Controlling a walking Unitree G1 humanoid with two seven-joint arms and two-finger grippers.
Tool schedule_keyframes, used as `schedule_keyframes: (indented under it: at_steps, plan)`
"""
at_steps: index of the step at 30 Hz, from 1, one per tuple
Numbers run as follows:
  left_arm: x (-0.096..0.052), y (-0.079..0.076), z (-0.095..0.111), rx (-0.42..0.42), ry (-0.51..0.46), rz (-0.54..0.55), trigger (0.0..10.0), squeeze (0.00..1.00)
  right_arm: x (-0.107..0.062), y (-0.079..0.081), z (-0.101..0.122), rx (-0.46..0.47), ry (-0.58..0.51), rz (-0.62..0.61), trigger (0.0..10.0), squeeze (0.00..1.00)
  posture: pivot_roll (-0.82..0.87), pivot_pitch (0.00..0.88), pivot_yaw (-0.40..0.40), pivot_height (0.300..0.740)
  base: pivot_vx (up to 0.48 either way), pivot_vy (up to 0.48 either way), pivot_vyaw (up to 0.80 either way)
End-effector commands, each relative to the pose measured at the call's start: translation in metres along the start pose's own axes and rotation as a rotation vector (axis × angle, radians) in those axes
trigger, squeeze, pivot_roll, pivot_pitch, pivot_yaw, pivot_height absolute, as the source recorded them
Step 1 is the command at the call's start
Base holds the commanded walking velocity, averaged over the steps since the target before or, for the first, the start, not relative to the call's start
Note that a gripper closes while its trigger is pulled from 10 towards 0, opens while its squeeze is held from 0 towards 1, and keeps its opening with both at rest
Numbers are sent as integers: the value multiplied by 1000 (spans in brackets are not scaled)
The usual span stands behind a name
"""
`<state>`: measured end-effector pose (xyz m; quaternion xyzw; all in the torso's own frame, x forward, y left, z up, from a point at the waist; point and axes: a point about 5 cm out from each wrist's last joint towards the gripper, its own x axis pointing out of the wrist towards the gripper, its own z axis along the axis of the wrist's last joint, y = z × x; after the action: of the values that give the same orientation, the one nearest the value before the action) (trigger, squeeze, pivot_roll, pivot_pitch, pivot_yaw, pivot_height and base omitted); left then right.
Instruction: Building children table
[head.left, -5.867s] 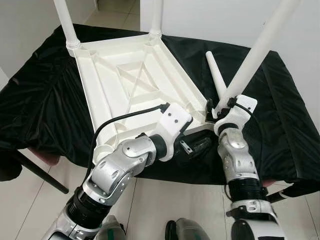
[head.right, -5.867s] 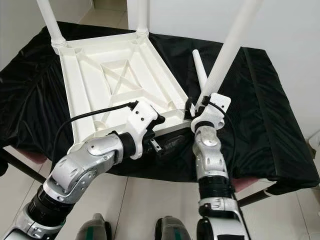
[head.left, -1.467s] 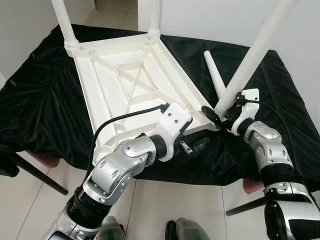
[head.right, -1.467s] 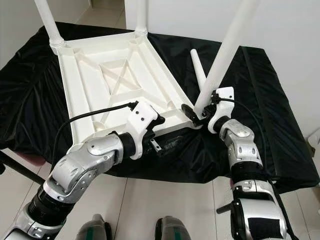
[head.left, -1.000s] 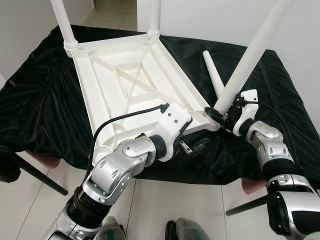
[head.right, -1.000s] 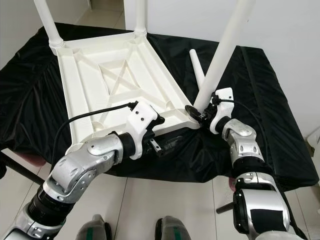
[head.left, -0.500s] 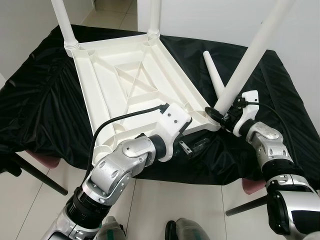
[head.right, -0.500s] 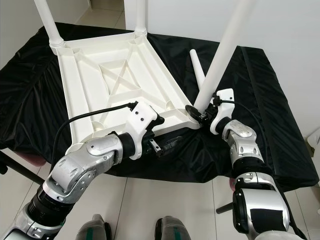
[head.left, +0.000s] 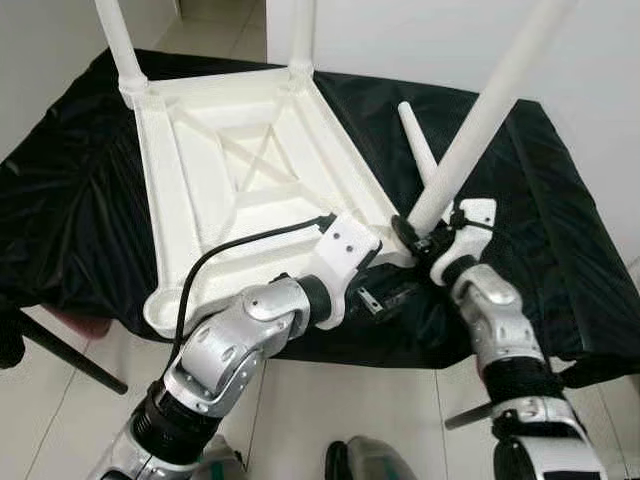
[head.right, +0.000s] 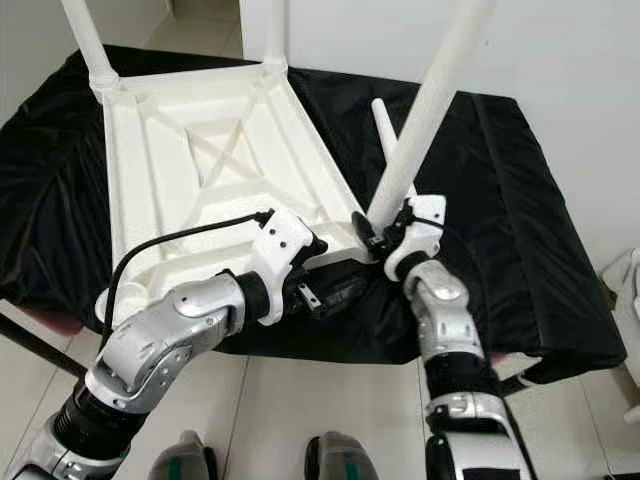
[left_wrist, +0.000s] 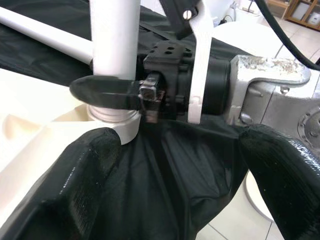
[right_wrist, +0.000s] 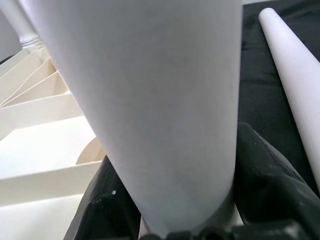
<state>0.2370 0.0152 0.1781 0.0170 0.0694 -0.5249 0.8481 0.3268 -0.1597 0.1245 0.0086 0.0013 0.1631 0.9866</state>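
since half a second ago the right forearm has swung in to stand steeper beneath the near right corner, and the camera has tipped slightly.

eye views: upturned white table (head.left: 240, 170) on a black cloth (head.left: 540, 200), two far legs upright. right gripper (head.left: 425, 232) clamped on the base of a tilted leg (head.left: 470, 140) at the near right corner socket. a loose leg (head.left: 418, 150) lies on the cloth just behind, crossing behind the tilted one. left gripper (head.left: 392, 297) sits at the table's near edge, beside the same corner.

left wrist view: left fingers (left_wrist: 85, 165) spread apart, holding nothing, held above draped cloth; the right gripper and the leg's base block the space ahead.

right wrist view: the leg (right_wrist: 150, 100) sits between the two black fingers (right_wrist: 265, 180); loose leg (right_wrist: 295, 65) on the cloth beyond.
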Motion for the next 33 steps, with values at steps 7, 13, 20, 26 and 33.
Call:
schedule_keyframes:
  at_steps: [7,13,20,26,33]
  plan:
    - [1,-3,1,1,-8,-29,10000,0,-4,5,-10,72,35,-385,10000,0,-30,25,-61,740,0,0,0]
    - [0,-3,1,-1,-10,-26,10000,0,-12,-2,-9,93,40,-610,10000,0,-27,19,-64,740,0,0,0]
    - [-1,-1,1,3,-12,-12,10000,0,-17,-10,-5,81,29,-740,10000,0,-25,23,-61,740,0,0,0]
    - [-2,3,2,20,-19,16,10000,0,-13,-8,2,111,-16,-728,10000,1000,-29,26,-56,740,0,0,0]
    - [-3,5,2,37,-22,36,10000,0,-13,-7,13,94,-86,-685,10000,1000,-29,37,-57,740,0,0,0]
